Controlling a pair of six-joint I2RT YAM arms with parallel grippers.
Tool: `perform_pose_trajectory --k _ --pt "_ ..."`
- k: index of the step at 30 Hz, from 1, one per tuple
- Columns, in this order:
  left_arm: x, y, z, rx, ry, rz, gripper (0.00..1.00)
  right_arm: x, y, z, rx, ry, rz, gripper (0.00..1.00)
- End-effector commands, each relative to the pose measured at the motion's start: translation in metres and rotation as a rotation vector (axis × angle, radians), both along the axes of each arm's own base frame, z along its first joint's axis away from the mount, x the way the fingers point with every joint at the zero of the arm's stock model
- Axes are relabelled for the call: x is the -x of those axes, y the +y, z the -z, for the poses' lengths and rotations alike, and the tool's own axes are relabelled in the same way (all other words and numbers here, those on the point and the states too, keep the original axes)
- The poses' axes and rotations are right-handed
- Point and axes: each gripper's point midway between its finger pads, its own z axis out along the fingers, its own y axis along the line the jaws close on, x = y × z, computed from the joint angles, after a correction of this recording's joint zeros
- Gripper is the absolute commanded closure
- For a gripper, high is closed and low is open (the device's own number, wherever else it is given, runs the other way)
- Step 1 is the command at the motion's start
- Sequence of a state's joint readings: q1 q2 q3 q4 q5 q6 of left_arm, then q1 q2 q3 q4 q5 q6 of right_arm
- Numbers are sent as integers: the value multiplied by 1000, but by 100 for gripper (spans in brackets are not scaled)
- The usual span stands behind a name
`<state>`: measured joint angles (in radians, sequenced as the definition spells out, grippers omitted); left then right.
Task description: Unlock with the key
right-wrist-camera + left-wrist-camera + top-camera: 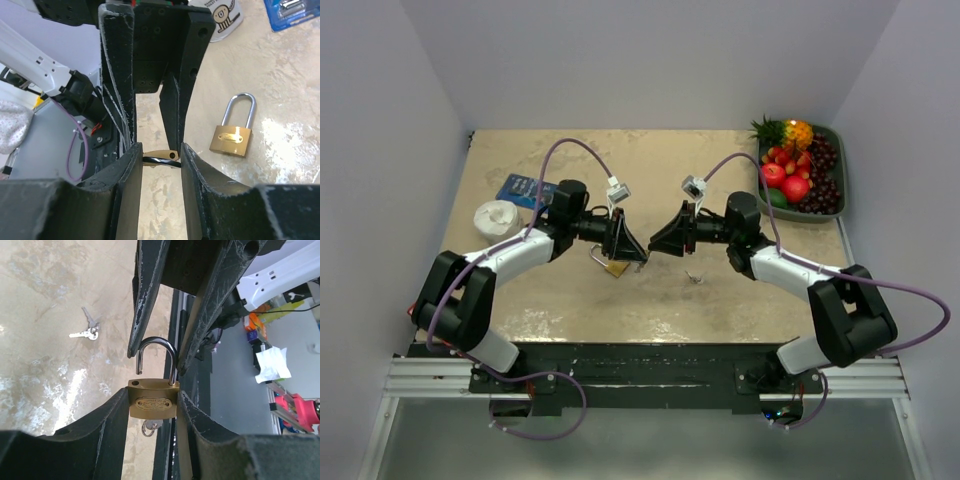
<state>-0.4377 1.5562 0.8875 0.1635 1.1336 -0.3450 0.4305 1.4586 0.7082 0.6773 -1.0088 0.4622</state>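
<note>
A brass padlock (152,400) hangs above the table between the fingers of my left gripper (152,395), which is shut on its body. Its steel shackle (157,342) has one leg lifted out of its hole. A key (150,427) with a ring sticks out of the underside. My right gripper (161,150) faces it, and its fingers (137,320) press on both sides of the shackle (161,160). In the top view the left gripper (632,245) and the right gripper (657,240) meet at mid-table.
A second brass padlock (231,137) lies on the table under the left gripper (612,265). Spare keys (695,275) lie near the right arm. A white cup (498,217) and a blue box (525,188) sit at the left, and a fruit tray (842,170) at the back right.
</note>
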Motion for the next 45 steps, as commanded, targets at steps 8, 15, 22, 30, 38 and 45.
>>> perform_pose_trajectory --k 8,15,22,30,38,45 --pt "-58 28 20 -251 -163 -305 100 -10 0 10 66 34 54 89" --pt "-73 47 26 -428 -308 -444 100 -22 4 14 87 97 83 91" --pt "-70 46 21 -453 -358 -473 100 -28 7 25 97 141 102 91" --pt "-83 41 24 -441 -223 -602 100 -61 -12 41 154 194 382 71" --pt "-96 21 39 -547 -161 -770 100 -85 -65 13 211 104 746 52" --pt "-129 11 58 -586 -122 -865 100 -71 -98 -24 198 2 872 34"
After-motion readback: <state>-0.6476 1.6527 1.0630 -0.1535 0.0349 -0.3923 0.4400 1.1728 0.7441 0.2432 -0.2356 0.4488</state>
